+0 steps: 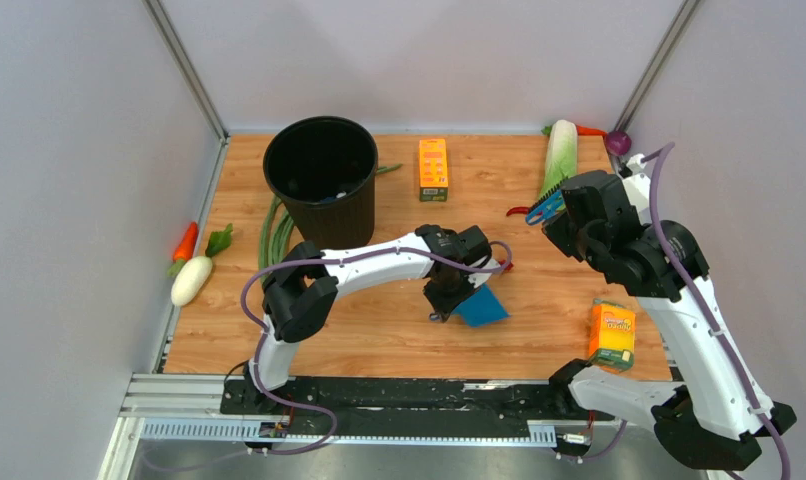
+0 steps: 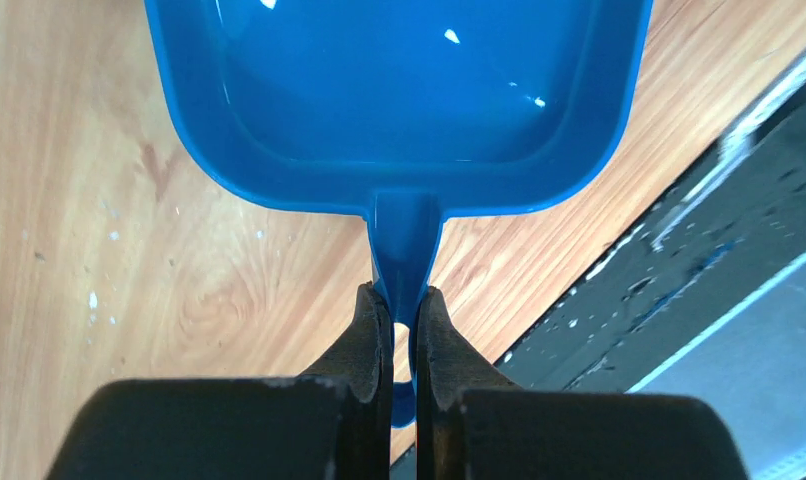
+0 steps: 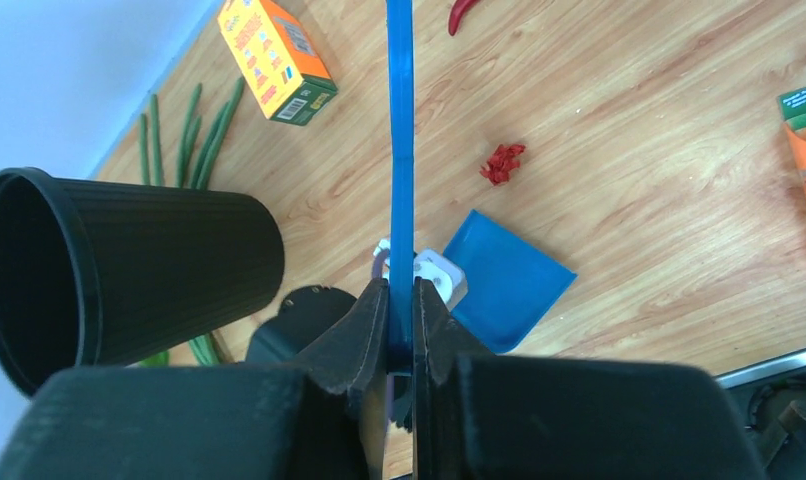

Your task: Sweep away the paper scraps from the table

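Observation:
A small clump of bright red paper scraps lies on the wood table, just beyond the blue dustpan. It also shows in the right wrist view. My left gripper is shut on the dustpan's handle, with the pan low over the table. My right gripper is shut on a thin blue brush and holds it up in the air, right of the scraps. The brush handle runs straight out between the fingers.
A black bucket stands at back left, with green beans beside it. There is an orange box at the back, a red chili, a cabbage, a purple ball and a yellow-orange box on the right. A carrot and white radish lie off the left edge.

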